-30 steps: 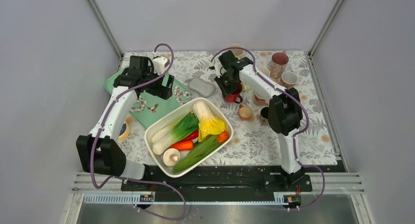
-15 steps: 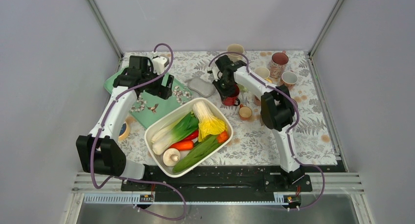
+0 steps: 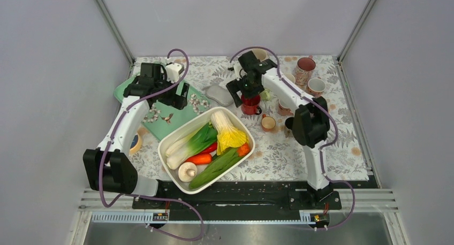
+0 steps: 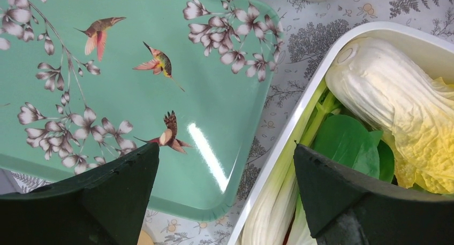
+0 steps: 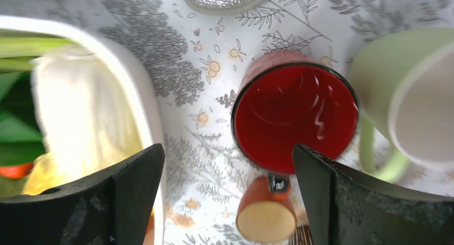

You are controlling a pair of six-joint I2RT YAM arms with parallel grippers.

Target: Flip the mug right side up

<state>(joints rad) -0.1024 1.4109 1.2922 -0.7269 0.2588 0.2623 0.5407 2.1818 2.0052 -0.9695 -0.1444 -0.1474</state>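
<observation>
Now, with my left gripper [image 4: 225,173] spread wide and empty over the green tray, my right gripper [image 5: 227,170] hangs equally wide over the red mug [image 5: 297,114], standing mouth-up just beyond the white vegetable tub's far right corner, so I judge the turning done and the next move a clean withdrawal.

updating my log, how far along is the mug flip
Done, it seems: the red mug stands with its opening up, inside showing. In hand: nothing; the right gripper hangs open above it. Remaining: probably just backing that arm away. The left gripper sits open over the green tray.
</observation>
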